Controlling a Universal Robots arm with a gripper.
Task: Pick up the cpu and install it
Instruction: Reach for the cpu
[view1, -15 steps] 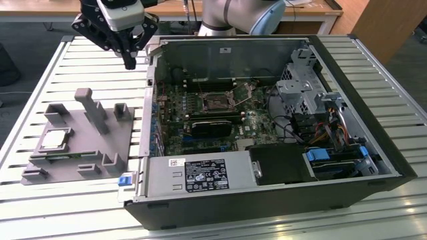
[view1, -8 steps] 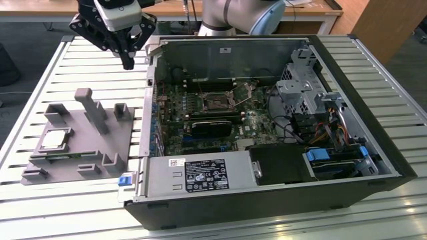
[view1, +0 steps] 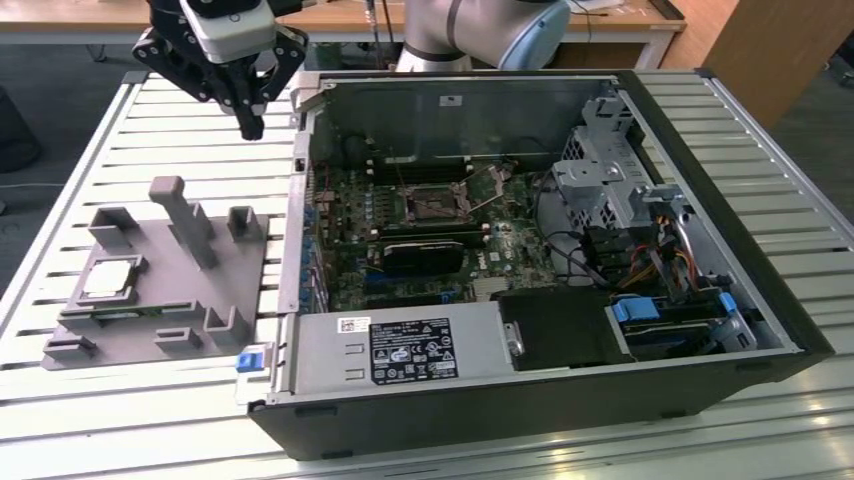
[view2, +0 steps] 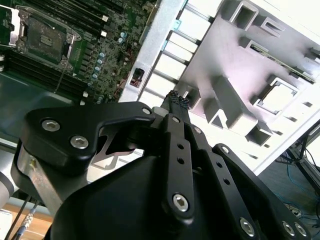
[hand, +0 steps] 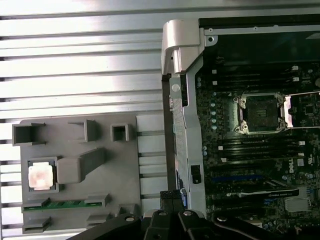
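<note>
One arm (view1: 474, 35), pale grey casing — wrist turned so the black gripper (view1: 250, 130) points straight down, its fingertips closed against each other.

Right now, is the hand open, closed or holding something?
Hand: closed, holding nothing; the chip lies in the grey tray.

Black gripper (view2: 178, 100) with silver screw heads, white wrist housing (view1: 230, 22), glossy silver-grey arm (view1: 461, 30), perhaps pale-blue joint cap (view1: 541, 35)
</note>
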